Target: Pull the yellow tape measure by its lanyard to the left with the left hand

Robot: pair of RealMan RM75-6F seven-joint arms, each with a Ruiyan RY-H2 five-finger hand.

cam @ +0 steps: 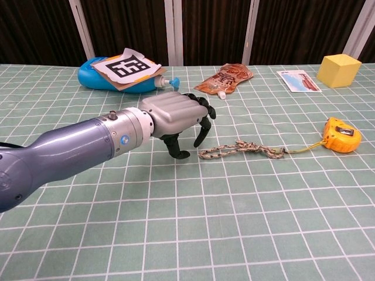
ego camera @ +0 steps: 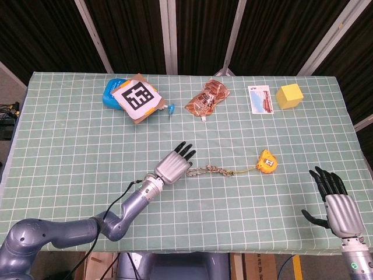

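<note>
The yellow tape measure (ego camera: 267, 161) (cam: 342, 134) lies right of the table's middle. Its braided lanyard (ego camera: 217, 170) (cam: 240, 149) stretches left from it across the cloth. My left hand (ego camera: 174, 164) (cam: 178, 118) hovers at the lanyard's left end, fingers apart and curved downward, holding nothing. In the chest view its fingertips (cam: 199, 141) hang just left of the cord's end, apart from it. My right hand (ego camera: 335, 201) rests open at the table's near right corner, seen only in the head view.
At the back stand a blue bottle (ego camera: 111, 93) under a card with a printed marker (ego camera: 136, 97), a brown pouch (ego camera: 206, 98), a picture card (ego camera: 261, 98) and a yellow cube (ego camera: 289, 95). A green checked cloth (ego camera: 70, 151) covers the table.
</note>
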